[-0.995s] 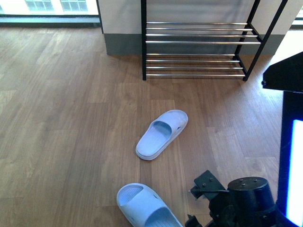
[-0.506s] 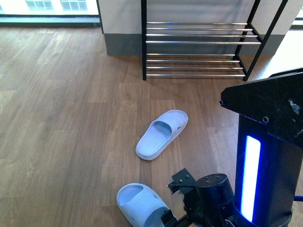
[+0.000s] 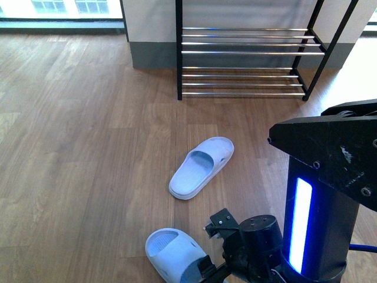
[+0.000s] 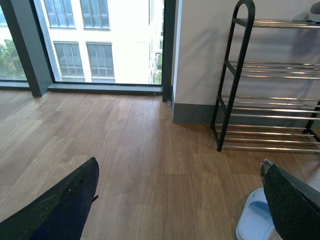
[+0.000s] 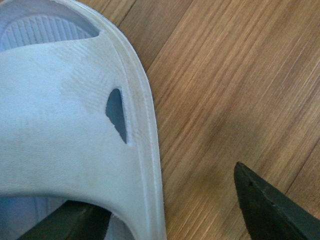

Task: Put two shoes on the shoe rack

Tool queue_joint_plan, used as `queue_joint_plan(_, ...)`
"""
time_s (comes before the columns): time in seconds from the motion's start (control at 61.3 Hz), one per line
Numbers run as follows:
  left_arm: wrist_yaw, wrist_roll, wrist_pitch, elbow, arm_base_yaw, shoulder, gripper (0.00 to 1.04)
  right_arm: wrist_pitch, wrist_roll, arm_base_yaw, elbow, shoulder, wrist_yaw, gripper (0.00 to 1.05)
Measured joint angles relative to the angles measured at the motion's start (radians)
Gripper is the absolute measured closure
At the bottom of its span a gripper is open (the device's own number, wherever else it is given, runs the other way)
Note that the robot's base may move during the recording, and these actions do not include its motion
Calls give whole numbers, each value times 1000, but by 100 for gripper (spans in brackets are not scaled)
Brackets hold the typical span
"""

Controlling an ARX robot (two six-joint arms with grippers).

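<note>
The left gripper [image 4: 175,210] is hanging over the floor [image 3: 88,147] with its dark fingers spread wide, holding nothing. A dark-framed window [image 3: 59,9] is letting in daylight at the far left. The floor is showing matt brown planks with a fine wood grain.

The near slide [image 3: 171,253], pale blue moulded foam with a rounded toe, is lying flat on the floor at the bottom of the front view. The far slide [image 3: 201,167], of the same make, is lying on the floor beyond it, well apart from the rack [image 3: 244,53].

The rack, with black side frames and chrome bars, is standing against a white wall [image 3: 153,17] with a grey skirting [image 3: 153,56].

The right gripper [image 5: 165,210] is straddling the near slide's lightly textured side rim beside a teardrop vent [image 5: 119,112]. Its fingers are standing wide, and I cannot tell whether they are touching the slide.
</note>
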Motion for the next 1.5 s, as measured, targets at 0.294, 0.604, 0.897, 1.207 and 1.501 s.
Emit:
queue_joint_plan(0.294,0,0,0,0,0,0,9,48,36,-29,-28,-5,-24,94)
queue_joint_plan(0.604,0,0,0,0,0,0,9,89,102,-92,-156,-145,31,103)
queue_joint_plan(0.897,0,0,0,0,0,0,9,95,88,-285,-533,-668,191,103)
queue_joint_plan(1.207,0,0,0,0,0,0,9,-173,78,-482,-856,-1410,156,103)
queue_joint_plan(1.501,0,0,0,0,0,0,9,-368,113,-545,-972,-1855,99,103)
